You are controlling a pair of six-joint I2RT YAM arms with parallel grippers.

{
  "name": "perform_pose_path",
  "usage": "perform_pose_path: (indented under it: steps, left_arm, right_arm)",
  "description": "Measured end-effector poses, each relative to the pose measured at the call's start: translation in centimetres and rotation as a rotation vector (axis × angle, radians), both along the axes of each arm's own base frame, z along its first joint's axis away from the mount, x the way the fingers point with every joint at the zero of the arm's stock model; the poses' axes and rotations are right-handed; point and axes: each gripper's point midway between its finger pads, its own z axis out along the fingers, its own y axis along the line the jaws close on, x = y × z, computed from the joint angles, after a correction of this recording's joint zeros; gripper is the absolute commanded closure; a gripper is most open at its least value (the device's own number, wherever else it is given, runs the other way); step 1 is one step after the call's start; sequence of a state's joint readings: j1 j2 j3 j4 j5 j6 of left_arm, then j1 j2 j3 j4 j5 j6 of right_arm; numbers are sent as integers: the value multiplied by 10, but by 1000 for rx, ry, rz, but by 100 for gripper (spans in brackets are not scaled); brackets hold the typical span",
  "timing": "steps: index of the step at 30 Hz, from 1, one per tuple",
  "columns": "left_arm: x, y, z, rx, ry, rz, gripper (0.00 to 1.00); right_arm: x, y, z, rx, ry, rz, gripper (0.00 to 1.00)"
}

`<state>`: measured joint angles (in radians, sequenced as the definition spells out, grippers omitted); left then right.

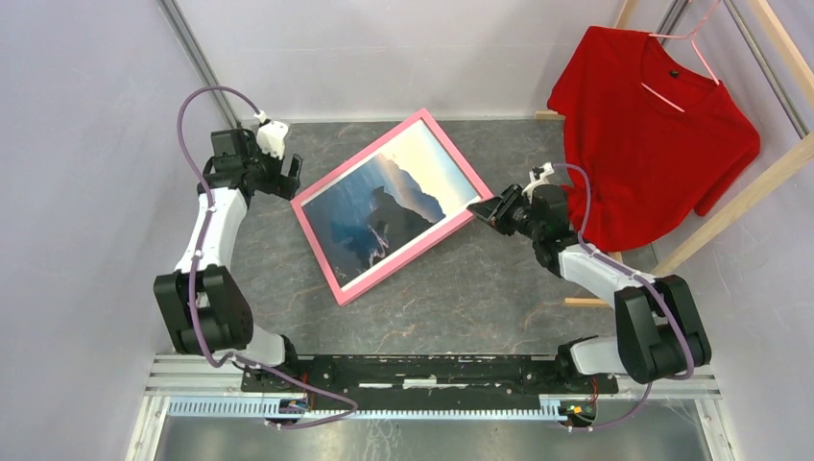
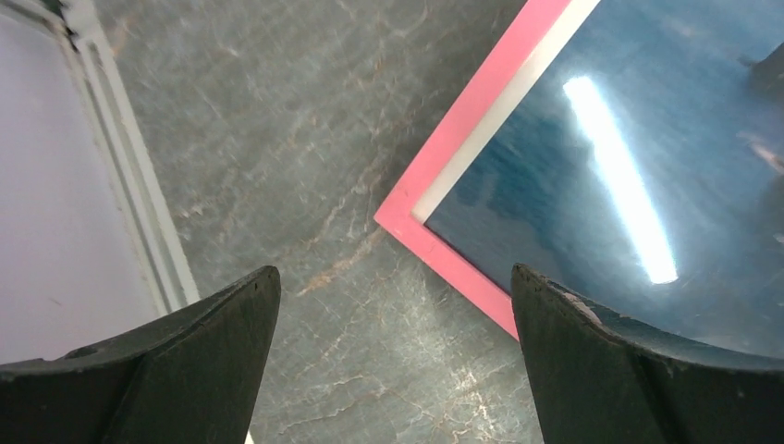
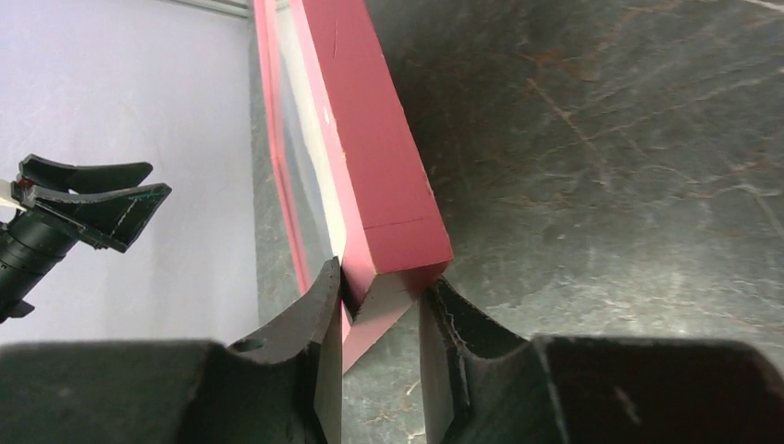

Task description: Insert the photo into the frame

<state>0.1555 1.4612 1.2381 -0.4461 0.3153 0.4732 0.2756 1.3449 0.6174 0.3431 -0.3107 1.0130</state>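
Note:
The pink frame is face up and askew, its right end held up off the grey marbled table. The photo of dark blue mountains and pale sky shows inside it. My right gripper is shut on the frame's right corner, one finger on each side of the pink rim. That corner is lifted off the table. My left gripper hangs open just left of the frame's left corner, with table and part of the pink rim showing between its fingers. The glossy photo reflects a lamp.
A red T-shirt hangs on a pink hanger from a wooden rack at the back right, close behind my right arm. Lilac walls enclose the table on the left and at the back. A metal rail runs along the near edge.

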Motion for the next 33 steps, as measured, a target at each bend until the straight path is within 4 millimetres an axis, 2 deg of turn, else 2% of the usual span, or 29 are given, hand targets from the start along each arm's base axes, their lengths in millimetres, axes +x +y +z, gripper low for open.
perform_pose_path:
  steps: [5, 8, 19, 23, 24, 25, 26, 27, 30, 33]
  left_arm:
    - [-3, 10, -50, -24, 122, 24, 0]
    - [-9, 9, -69, -42, 168, 22, 0]
    - [-18, -5, -93, -113, 195, -4, 0]
    - [-22, -9, -100, -144, 209, 7, 0]
    - [-23, -10, -101, -153, 212, 7, 0]
    - [-23, -12, -101, -163, 213, 6, 0]
    - [-23, -13, -100, -171, 212, 6, 0]
    - [-23, -14, -99, -180, 211, 8, 0]
    - [-22, -18, -95, -203, 201, 3, 0]
    - [-21, -20, -93, -221, 189, 7, 0]
  right_arm:
    - [4, -14, -30, -26, 71, -19, 100]
    - [5, -25, -50, -50, 116, -38, 99]
    - [0, -72, -115, -269, 233, -127, 65]
    - [4, -79, -115, -339, 204, -112, 52]
    - [5, -80, -116, -352, 202, -106, 42]
    - [5, -82, -116, -368, 201, -103, 28]
    - [7, -83, -115, -376, 199, -99, 5]
    - [10, -84, -113, -383, 190, -100, 2]
    - [25, -88, -98, -428, 147, -101, 2]
    - [29, -95, -94, -489, 149, -102, 2]
